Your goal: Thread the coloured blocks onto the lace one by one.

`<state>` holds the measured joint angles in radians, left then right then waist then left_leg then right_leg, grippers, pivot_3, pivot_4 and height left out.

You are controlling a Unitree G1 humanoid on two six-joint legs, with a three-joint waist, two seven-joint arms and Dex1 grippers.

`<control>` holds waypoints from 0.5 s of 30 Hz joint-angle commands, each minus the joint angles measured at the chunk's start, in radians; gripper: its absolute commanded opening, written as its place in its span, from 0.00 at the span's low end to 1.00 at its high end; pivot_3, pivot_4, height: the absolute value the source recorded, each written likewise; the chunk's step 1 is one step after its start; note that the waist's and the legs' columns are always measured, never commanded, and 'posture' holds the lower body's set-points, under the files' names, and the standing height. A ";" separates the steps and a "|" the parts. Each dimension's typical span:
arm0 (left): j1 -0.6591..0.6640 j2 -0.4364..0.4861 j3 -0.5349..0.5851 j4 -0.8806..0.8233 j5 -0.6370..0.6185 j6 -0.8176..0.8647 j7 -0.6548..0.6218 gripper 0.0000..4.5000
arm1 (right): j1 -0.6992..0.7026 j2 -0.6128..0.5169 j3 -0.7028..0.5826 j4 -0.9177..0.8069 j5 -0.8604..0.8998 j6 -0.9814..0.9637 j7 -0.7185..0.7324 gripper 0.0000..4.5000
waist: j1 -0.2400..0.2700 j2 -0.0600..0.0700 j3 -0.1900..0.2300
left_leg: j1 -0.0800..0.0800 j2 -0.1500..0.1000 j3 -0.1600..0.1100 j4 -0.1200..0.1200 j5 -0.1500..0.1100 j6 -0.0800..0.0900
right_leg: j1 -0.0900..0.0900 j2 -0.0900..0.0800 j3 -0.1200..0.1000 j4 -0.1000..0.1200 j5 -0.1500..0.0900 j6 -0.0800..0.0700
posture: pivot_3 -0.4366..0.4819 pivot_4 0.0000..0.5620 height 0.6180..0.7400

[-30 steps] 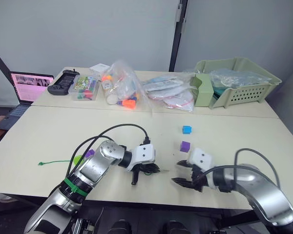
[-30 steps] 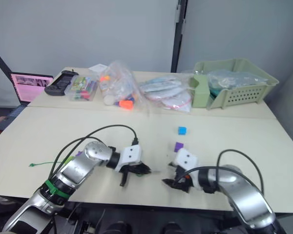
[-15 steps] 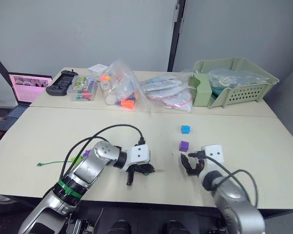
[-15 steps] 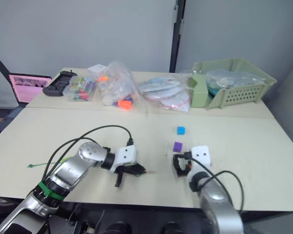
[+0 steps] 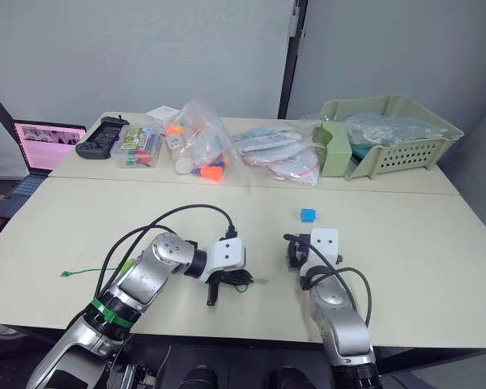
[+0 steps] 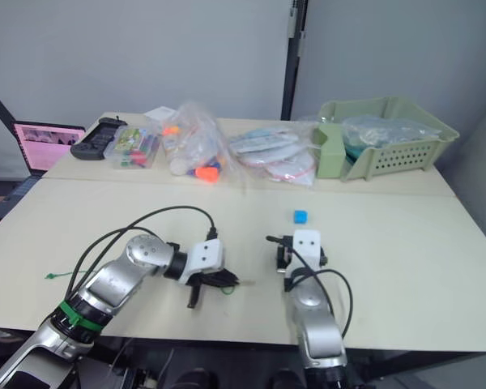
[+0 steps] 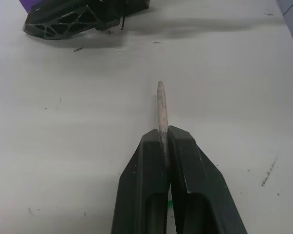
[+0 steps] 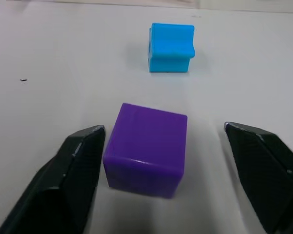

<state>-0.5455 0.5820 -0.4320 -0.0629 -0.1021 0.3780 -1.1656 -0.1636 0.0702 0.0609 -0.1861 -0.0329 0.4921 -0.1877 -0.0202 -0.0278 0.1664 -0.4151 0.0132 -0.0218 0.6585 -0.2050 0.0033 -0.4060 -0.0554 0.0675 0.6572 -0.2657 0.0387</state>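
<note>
My left gripper (image 7: 164, 134) is shut on the lace's stiff tan tip (image 7: 161, 105), which sticks out beyond the fingers just above the table. The green lace (image 5: 85, 271) trails away to the left across the table. In the head views this gripper (image 5: 227, 282) sits near the table's front edge. My right gripper (image 8: 162, 129) is open, with one finger on each side of a purple block (image 8: 146, 146) lying on the table and not touching it. A blue block (image 8: 170, 47) lies just beyond it, also seen in the head view (image 5: 309, 215).
Clear bags of toy pieces (image 5: 198, 150) and flat packets (image 5: 279, 154) lie along the back of the table. A green basket (image 5: 389, 134) stands at the back right. A laptop (image 5: 44, 144) and a black controller (image 5: 104, 136) sit at the back left.
My right gripper has swung up from the front right to straddle the purple block. The left gripper has edged slightly left, still holding the lace tip.
</note>
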 commanded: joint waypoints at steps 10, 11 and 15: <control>0.008 0.011 0.021 -0.036 -0.007 0.005 0.000 0.00 | 0.171 0.034 0.091 -0.266 0.029 0.057 0.014 0.26 | -0.001 0.000 0.000 | 0.000 0.000 -0.001 0.000 0.000 0.000 | 0.000 0.000 0.000 0.000 0.000 0.000 | 0.48 0.27 1.00; 0.007 0.013 0.022 -0.034 -0.008 0.004 -0.002 0.00 | 0.219 0.026 0.128 -0.330 0.024 0.092 0.017 0.26 | -0.002 0.000 0.000 | 0.000 0.000 -0.001 -0.001 0.000 0.000 | 0.000 0.000 0.000 0.000 0.000 0.000 | 0.48 0.27 1.00; -0.001 0.023 0.018 -0.018 -0.005 -0.007 -0.021 0.00 | 0.430 0.013 0.262 -0.516 0.025 0.216 -0.001 0.26 | -0.002 0.000 0.000 | -0.001 0.001 -0.002 -0.001 0.000 0.000 | -0.001 0.000 -0.001 -0.001 -0.001 0.000 | 0.48 0.27 1.00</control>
<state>-0.5366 0.5998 -0.4295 -0.0642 -0.1022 0.3834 -1.1747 0.2379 0.0485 0.2859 -0.6365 -0.0151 0.6681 -0.1806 -0.0226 -0.0274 0.1663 -0.4156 0.0141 -0.0237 0.6575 -0.2051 0.0033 -0.4068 -0.0554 0.0671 0.6568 -0.2666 0.0383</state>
